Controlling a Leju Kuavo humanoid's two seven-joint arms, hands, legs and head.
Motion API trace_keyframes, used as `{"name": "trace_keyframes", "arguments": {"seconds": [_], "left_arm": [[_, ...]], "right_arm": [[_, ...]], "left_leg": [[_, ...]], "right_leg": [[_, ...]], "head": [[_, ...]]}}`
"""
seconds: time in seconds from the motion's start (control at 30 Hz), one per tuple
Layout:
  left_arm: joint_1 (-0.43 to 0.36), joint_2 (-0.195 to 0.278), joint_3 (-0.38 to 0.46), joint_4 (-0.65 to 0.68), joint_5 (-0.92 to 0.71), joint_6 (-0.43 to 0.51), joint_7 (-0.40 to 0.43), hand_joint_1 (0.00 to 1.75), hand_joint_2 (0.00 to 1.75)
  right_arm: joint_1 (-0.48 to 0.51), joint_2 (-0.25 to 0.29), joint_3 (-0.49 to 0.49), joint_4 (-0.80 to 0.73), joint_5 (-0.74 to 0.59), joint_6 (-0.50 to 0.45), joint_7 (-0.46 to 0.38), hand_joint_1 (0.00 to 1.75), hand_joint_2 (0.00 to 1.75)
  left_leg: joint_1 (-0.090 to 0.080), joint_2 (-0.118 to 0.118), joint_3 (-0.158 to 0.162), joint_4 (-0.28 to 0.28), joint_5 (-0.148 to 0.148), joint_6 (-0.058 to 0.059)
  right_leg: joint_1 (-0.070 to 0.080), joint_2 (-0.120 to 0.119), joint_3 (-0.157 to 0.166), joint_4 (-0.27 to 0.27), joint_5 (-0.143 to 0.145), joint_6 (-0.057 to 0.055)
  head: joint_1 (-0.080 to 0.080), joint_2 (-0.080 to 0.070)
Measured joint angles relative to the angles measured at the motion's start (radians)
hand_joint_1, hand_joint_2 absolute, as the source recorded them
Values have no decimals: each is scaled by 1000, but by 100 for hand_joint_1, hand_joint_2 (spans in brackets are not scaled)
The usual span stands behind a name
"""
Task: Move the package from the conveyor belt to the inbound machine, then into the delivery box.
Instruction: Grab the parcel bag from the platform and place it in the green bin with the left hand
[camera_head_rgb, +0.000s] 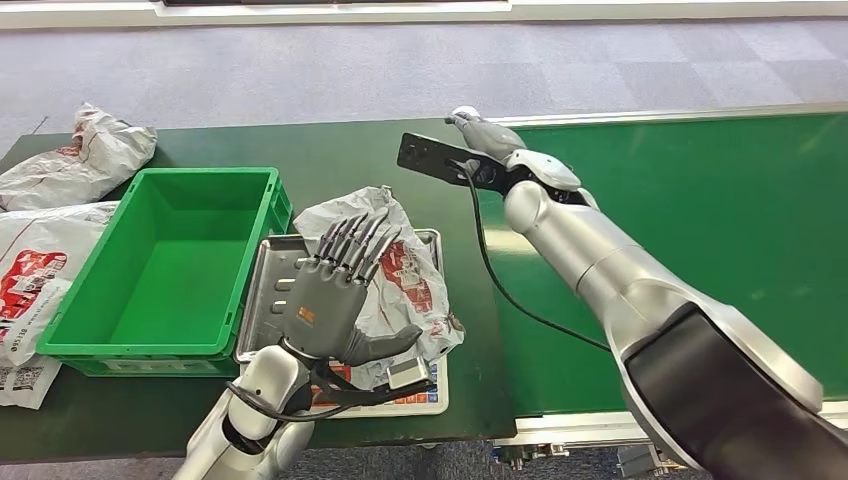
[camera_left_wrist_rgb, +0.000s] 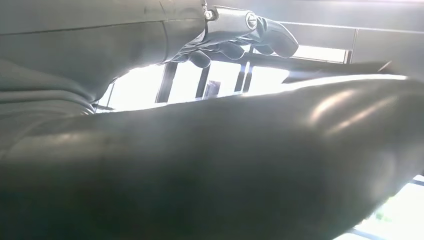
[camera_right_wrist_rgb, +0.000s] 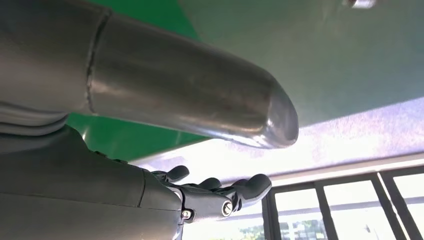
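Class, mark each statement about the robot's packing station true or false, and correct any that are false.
1. The green crate has a package inside. False: it is empty.
2. A white package lies on the metal tray. True.
3. The left hand is over that package with fingers spread. True.
4. The right hand grips a package. False: it holds nothing above the table's far edge.
5. More packages lie left of the crate. True.

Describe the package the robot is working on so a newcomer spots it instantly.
Start at the green crate on the dark table. Right of it sits a metal tray; the crumpled white package with red print lies on it, under the left hand, unlike the bags left of the crate.
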Motion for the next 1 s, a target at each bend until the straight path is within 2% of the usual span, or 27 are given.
{"name": "trace_keyframes", "arguments": {"seconds": [0.13,0.23,0.3,0.43,0.5,0.57,0.63,0.67,0.73,0.8,0.83,0.9,0.93,1.0], "left_arm": [[31,14,2,-4,-18,36,14,0,0],[45,19,13,-12,-75,45,55,0,0],[45,22,24,-11,-125,29,84,0,0],[-24,52,41,46,-145,-8,93,0,0],[-91,86,50,101,-120,-15,64,0,87],[-178,129,53,168,-69,-55,10,0,175],[-286,172,47,249,7,-138,-52,0,175],[-345,193,39,292,48,-183,-78,0,175],[-455,232,13,368,112,-255,-109,0,87],[-553,258,-27,434,143,-302,-115,0,0],[-597,266,-51,464,150,-322,-112,0,0],[-676,272,-108,524,158,-350,-102,0,0],[-709,270,-138,552,159,-356,-95,0,0],[-762,261,-197,610,157,-357,-79,0,0]], "right_arm": [[-70,-31,-7,-2,78,-25,42,0,0],[-148,-60,8,-6,241,-28,121,0,0],[-215,-89,34,-17,351,12,147,0,0],[-327,-189,61,-95,447,115,107,0,0],[-348,-281,62,-190,448,183,81,0,0],[-327,-412,58,-333,404,267,64,0,0],[-248,-591,42,-534,297,312,68,0,0],[-186,-697,26,-654,224,306,79,0,0],[-38,-907,-21,-888,86,254,111,0,0],[129,-1092,-85,-1091,6,185,144,0,0],[219,-1169,-124,-1179,-10,149,159,0,0],[417,-1288,-222,-1329,-4,80,177,0,0],[527,-1328,-283,-1393,19,60,175,0,0],[764,-1367,-433,-1503,105,65,141,0,0]], "left_leg": [[-1,0,0,0,0,0],[-1,-2,-1,1,0,0],[-1,-3,-1,1,0,1],[-2,-6,-2,2,1,1],[-2,-10,-2,3,2,1],[-1,-16,-1,6,2,1],[1,-23,-1,9,2,1],[4,-26,-2,10,2,1],[7,-30,-3,11,2,2],[8,-30,-6,11,0,4],[7,-28,-7,11,-1,4],[8,-22,-7,10,-3,6],[8,-19,-6,10,-3,6],[8,-15,-6,9,-4,6]], "right_leg": [[-1,0,0,0,0,0],[-1,-1,0,0,0,0],[-1,-1,-1,0,0,0],[-1,-5,0,0,0,0],[1,-9,1,-1,0,0],[4,-15,4,-1,0,0],[7,-21,9,-3,0,0],[9,-24,11,-5,0,0],[10,-29,13,-7,0,1],[9,-29,11,-7,0,1],[9,-27,10,-7,0,1],[8,-21,8,-7,-1,2],[8,-19,8,-7,-1,2],[8,-16,8,-7,-1,2]], "head": [[0,0],[0,0],[0,0],[0,0],[0,0],[0,0],[0,0],[0,0],[0,0],[1,0],[0,0],[0,0],[0,0],[0,0]]}}
